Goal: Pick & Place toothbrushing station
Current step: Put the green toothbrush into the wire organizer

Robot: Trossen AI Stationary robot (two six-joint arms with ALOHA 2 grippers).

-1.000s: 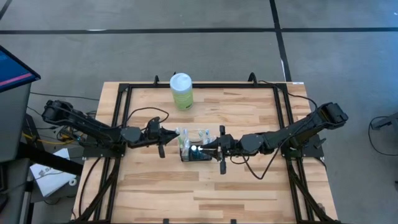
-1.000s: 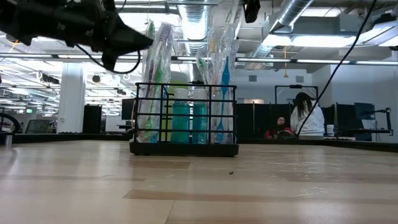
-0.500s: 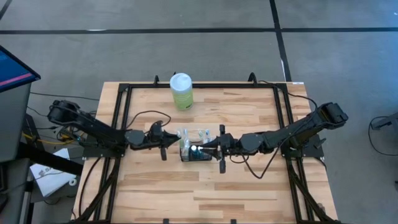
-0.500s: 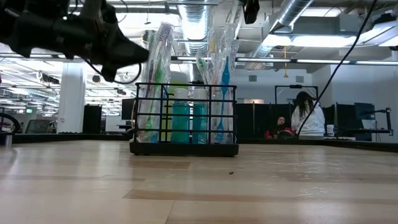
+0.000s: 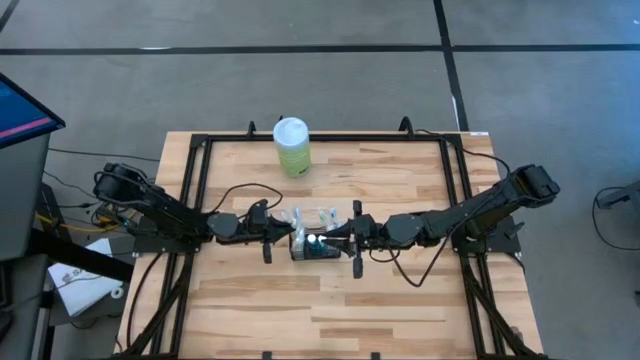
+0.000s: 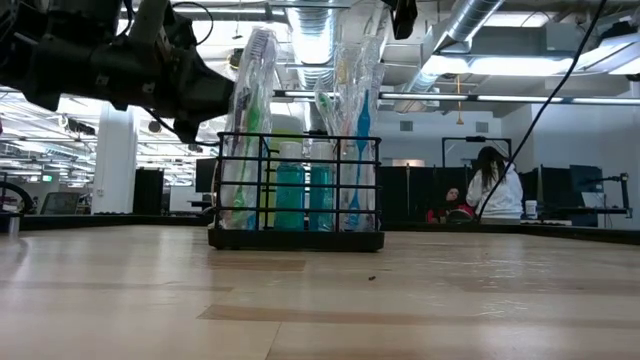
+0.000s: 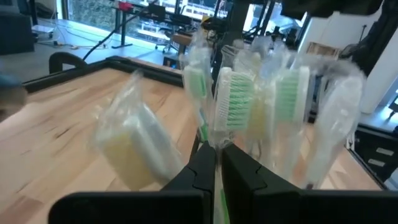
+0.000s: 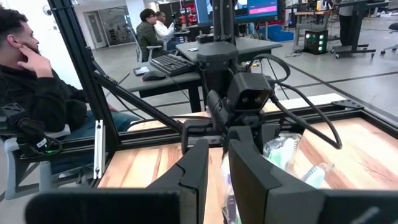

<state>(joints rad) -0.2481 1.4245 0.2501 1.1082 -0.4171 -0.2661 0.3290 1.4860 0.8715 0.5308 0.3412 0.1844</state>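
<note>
In the high view, the toothbrushing station [image 5: 315, 243] is seen near the middle of the table [image 5: 400, 310], its long axis running left to right between the left gripper [image 5: 287, 229], whose fingers are pressed together just beside its left end, and the right gripper [image 5: 327, 238], whose fingers are narrowly parted at its right end; whether anything is clamped there cannot be told, and a pale green bottle [image 5: 292, 146] lies well apart at the far edge. In the low view, the caddy [image 6: 296, 190] is shown standing upright and broadside on the wood, with wrapped toothbrushes [image 6: 252, 110] pointing up out of its compartments and the left gripper [image 6: 215, 95] level with their heads. In the left wrist view, the closed fingers [image 7: 202, 171] are found right at the wrapped brush heads [image 7: 231, 99], while in the right wrist view the slightly parted fingers [image 8: 196, 165] are seen over the wrapped brushes [image 8: 283, 152], facing the other arm.
</note>
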